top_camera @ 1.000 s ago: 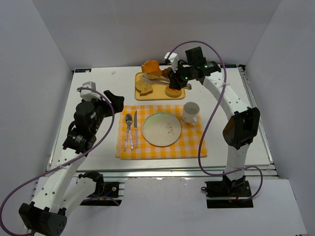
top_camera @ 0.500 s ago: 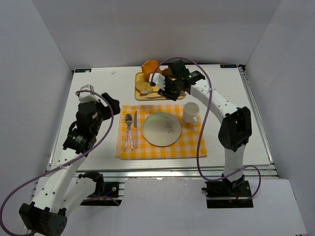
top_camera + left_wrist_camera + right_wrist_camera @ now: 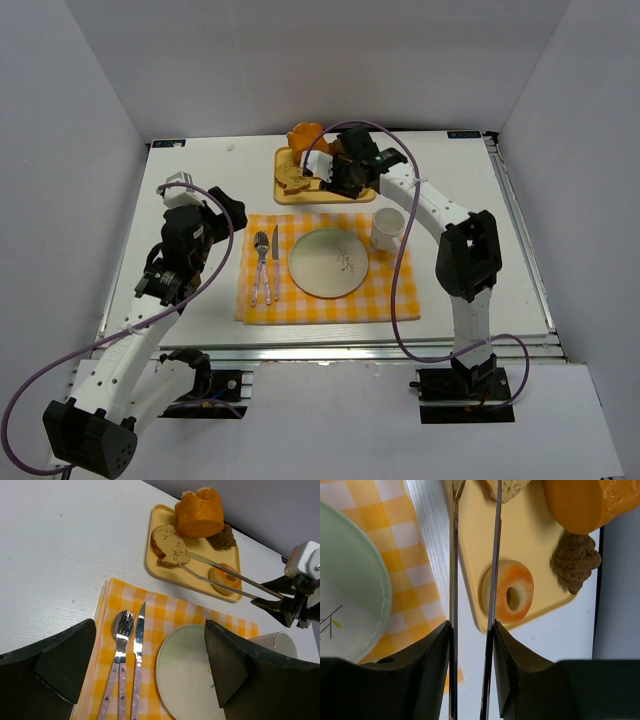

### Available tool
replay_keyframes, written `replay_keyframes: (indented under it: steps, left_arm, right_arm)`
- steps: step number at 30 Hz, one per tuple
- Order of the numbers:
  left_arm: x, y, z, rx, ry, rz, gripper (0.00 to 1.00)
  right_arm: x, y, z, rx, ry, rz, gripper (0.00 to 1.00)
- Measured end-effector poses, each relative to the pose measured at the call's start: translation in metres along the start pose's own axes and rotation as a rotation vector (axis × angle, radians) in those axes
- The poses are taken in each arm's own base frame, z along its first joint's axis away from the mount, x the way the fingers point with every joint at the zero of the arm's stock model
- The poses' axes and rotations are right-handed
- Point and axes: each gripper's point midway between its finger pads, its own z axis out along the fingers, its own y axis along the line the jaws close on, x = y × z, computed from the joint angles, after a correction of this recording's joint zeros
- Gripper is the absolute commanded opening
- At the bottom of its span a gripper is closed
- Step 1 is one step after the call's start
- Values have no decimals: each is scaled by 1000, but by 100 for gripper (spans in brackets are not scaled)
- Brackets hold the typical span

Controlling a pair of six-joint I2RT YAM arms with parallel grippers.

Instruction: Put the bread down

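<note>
Bread (image 3: 170, 544): tan speckled slice on the left part of the tray (image 3: 160, 567), at the far side of the table, just beside the orange loaf (image 3: 200, 512).
Tray, other contents: donut (image 3: 225, 577) near the front right, brown lump (image 3: 222, 537) beside the loaf on the right.
Right gripper (image 3: 472, 630): reaches over the tray's right end; fingers (image 3: 435, 670) press in on the two arms of metal tongs (image 3: 252, 583) from outside.
Tongs: arms are near parallel with a narrow gap between them. They run from the gripper across the donut to the bread.
Tong tips: at the slice's near-right edge, one on each side of its lower corner. I cannot tell whether they pinch it.
Bread, contact: rests on the tray, not lifted clear.
Left gripper (image 3: 150, 630): hovers over the table just left of the checked cloth (image 3: 390, 295), fingers (image 3: 65, 660) spread wide and holding nothing.
Place setting: plate (image 3: 328, 262) at the centre of the cloth, with nothing on it.
Cutlery: fork (image 3: 120, 635) and knife (image 3: 139, 635) lie side by side left of the plate.
Mug (image 3: 388, 228): white, upright, at the cloth's far right corner.
Bread to plate: apart, with the tray edge and a strip of cloth between them.
</note>
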Motion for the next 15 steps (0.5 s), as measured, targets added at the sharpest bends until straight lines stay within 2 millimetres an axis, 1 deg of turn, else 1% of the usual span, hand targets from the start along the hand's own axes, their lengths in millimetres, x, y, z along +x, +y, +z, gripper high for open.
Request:
replay_keyframes:
  steps: [4, 15]
  left_arm:
    - [0, 0, 2, -3, -1, -8, 98]
    - [-1, -2, 3, 3, -11, -27, 98]
  right_arm:
    - [-1, -3, 6, 17, 0, -15, 43]
    - [-8, 6, 26, 9, 3, -68, 46]
